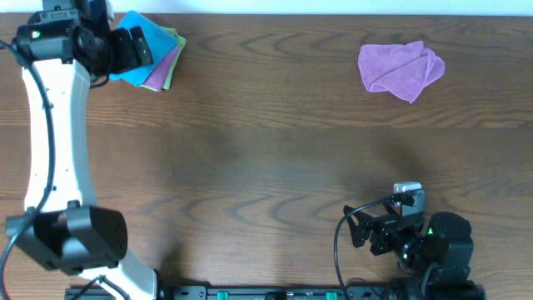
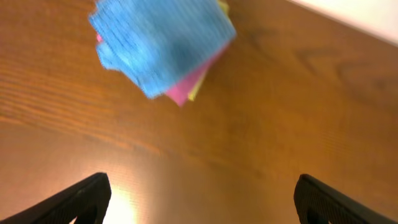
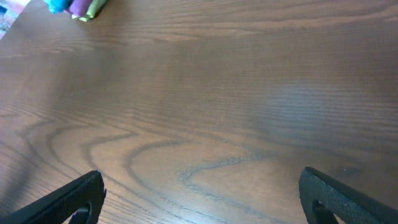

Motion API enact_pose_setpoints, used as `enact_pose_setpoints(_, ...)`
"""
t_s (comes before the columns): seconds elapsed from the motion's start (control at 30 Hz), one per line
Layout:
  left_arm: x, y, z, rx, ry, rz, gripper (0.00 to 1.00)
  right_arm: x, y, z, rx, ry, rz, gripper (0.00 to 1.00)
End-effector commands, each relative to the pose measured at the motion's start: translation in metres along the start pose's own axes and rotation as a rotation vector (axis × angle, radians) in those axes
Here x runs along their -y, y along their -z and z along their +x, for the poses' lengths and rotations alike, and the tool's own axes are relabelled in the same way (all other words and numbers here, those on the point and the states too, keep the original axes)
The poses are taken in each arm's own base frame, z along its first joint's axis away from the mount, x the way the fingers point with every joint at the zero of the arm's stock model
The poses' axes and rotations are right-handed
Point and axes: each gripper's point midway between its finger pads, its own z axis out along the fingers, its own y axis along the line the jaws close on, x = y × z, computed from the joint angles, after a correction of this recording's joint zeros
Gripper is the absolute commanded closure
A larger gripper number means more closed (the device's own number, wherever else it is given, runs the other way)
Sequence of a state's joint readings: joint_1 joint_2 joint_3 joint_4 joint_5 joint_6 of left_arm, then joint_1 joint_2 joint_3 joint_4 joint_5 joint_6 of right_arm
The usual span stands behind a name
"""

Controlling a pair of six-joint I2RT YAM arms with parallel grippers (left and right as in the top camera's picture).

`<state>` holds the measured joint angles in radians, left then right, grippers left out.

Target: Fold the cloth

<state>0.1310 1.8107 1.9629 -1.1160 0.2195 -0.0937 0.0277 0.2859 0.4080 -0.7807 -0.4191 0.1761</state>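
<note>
Sky-blue cloth (image 2: 161, 43), purple cloth (image 1: 400, 68), lime-green cloth (image 1: 177, 43), brown wood-grain table (image 1: 266, 142), white arm (image 1: 54, 125)

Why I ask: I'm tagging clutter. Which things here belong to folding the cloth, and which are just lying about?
Job: blue cloth, topmost of three; left gripper, open near it.
Lying about: purple cloth and lime-green cloth under it; crumpled purple cloth, lying apart.

Cloth (image 2: 161, 43) blurred, top edge cut by frame; overhead, left gripper (image 1: 141, 47) hides its left part
</note>
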Motion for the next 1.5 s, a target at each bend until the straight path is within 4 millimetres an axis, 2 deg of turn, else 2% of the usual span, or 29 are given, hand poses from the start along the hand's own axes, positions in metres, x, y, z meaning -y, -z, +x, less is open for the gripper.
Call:
enact_pose_setpoints(0.0, 0.012, 0.033, 0.012, 0.016, -0.107, 0.032, 0.04, 0.001, 0.0, 0.0, 0.006, -0.013, 0.002, 0.01)
enact_pose_setpoints(0.13, 0.009, 0.043, 0.04, -0.032, -0.12, 0.028, 0.05, 0.001, 0.0, 0.0, 0.006, -0.013, 0.002, 0.01)
enact_pose_setpoints(0.3, 0.003, 0.027, 0.082, -0.068, -0.111, 0.042, 0.05, 0.001, 0.0, 0.0, 0.006, -0.013, 0.001, 0.01)
enact_pose_setpoints(0.43, -0.002, 0.014, 0.117, 0.004, -0.104, 0.068, 0.05, 0.001, 0.0, 0.0, 0.006, -0.013, 0.001, 0.01)
enact_pose_setpoints(0.57, -0.009, 0.009, 0.15, 0.095, -0.123, 0.078, 0.05, 0.001, 0.0, 0.0, 0.006, -0.013, 0.002, 0.01)
enact_pose_setpoints(0.73, -0.033, 0.006, 0.21, 0.252, -0.145, 0.017, 0.04, 0.001, 0.0, 0.0, 0.006, -0.013, 0.001, 0.01)
enact_pose_setpoints(0.93, -0.048, 0.003, 0.256, 0.355, -0.173, -0.033, 0.05, 0.001, 0.0, 0.0, 0.006, -0.013, 0.001, 0.01)
enact_pose_setpoints(1.2, -0.062, -0.015, 0.299, 0.339, -0.187, -0.056, 0.04, 0.001, 0.0, 0.0, 0.006, -0.013, 0.001, 0.01)
enact_pose_setpoints(1.47, -0.067, -0.019, 0.326, 0.272, -0.2, -0.062, 0.05, 0.001, 0.0, 0.0, 0.006, -0.013, 0.002, 0.01)
